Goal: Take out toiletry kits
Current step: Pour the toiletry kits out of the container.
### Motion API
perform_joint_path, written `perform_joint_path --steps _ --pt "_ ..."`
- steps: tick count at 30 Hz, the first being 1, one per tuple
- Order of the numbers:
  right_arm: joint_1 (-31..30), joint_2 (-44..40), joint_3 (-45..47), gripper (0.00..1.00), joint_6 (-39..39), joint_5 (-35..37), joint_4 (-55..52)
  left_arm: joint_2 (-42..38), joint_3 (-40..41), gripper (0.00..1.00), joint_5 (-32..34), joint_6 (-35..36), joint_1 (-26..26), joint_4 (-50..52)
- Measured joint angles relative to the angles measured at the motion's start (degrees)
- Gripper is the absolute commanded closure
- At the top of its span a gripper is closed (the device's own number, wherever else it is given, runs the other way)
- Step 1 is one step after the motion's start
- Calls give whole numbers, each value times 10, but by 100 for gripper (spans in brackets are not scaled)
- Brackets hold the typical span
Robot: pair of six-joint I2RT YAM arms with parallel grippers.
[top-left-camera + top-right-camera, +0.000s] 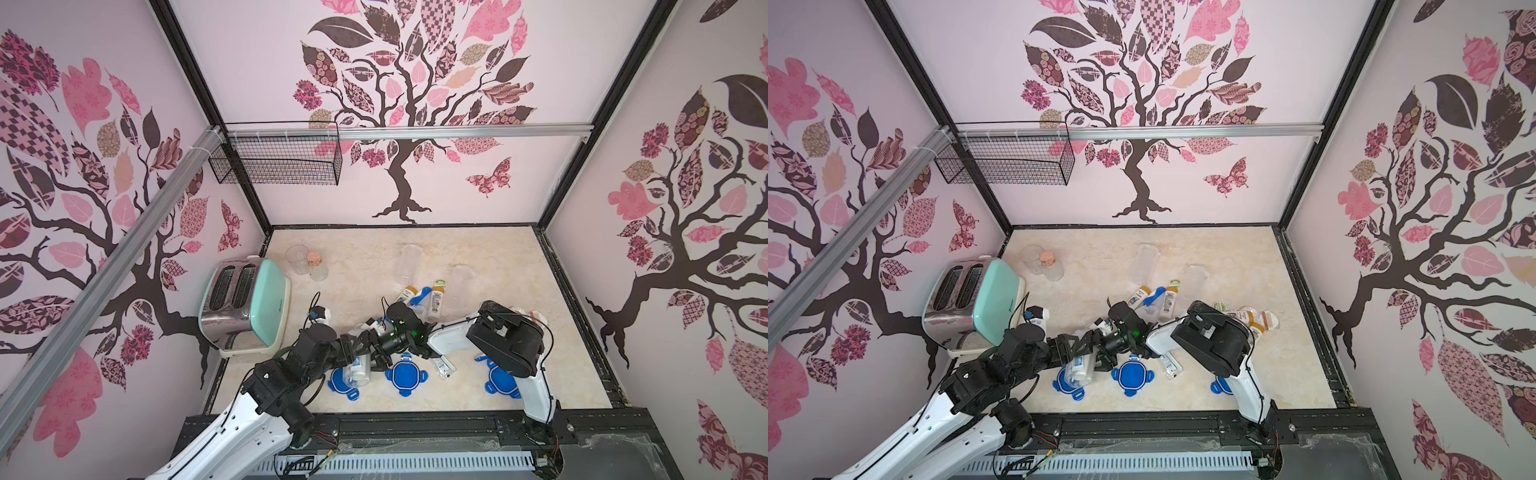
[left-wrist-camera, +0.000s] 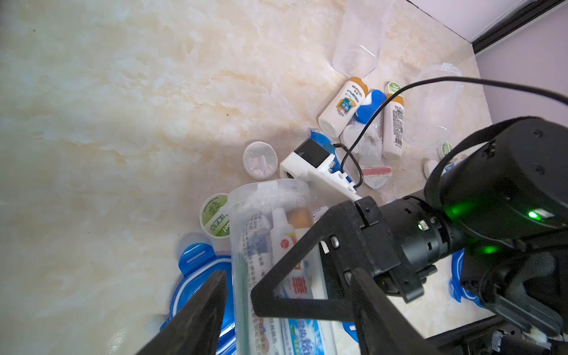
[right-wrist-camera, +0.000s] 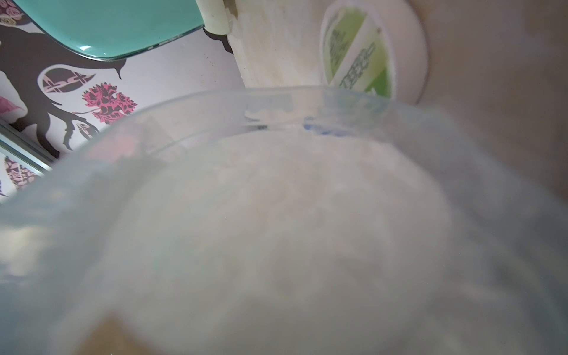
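By the left wall stands a mint toaster, with a clear cup and a little corked jar behind it on the counter. Next comes an open canister, held tilted above a blue lid. Inside it is one of the toiletry kits: a toothpaste tube, a box with blue letters, and crinkly wrappers (all packed tight).

The left pincer is spread, one finger on each side of that canister, and I see a gap on one side. The right pincer reaches over the same canister. One finger lies across it and the other is hidden, so I cannot tell if it pinches. A green tub sits just beside the canister's mouth.

Further right a second lid lies flat, with a wrapped packet near it. Behind those, loose on the counter, lie two white bottles with yellow caps and a blue toothbrush between them. Two empty canisters lie on their sides just past them. More bottles peek out behind the right arm, which partly hides a third lid.
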State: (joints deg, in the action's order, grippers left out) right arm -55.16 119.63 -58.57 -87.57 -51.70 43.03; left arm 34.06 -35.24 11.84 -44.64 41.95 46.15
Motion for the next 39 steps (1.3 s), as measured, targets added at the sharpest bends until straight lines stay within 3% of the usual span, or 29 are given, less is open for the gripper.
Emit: perform_joint_path --steps 8,14,22,29,39 --pt "7 11 -1 57 -39 -3 22 26 29 28 10 -24 15 -5" --pt "9 23 -2 55 -57 -7 35 -16 62 19 0 -52 27 -11" --pt "10 31 -13 54 -80 -7 61 -6 66 19 -48 -68 48 -7" --pt "10 36 -15 54 -101 -13 83 7 66 19 -17 -101 121 22" --pt "13 39 -15 54 -111 -7 96 26 66 23 19 -108 129 9"
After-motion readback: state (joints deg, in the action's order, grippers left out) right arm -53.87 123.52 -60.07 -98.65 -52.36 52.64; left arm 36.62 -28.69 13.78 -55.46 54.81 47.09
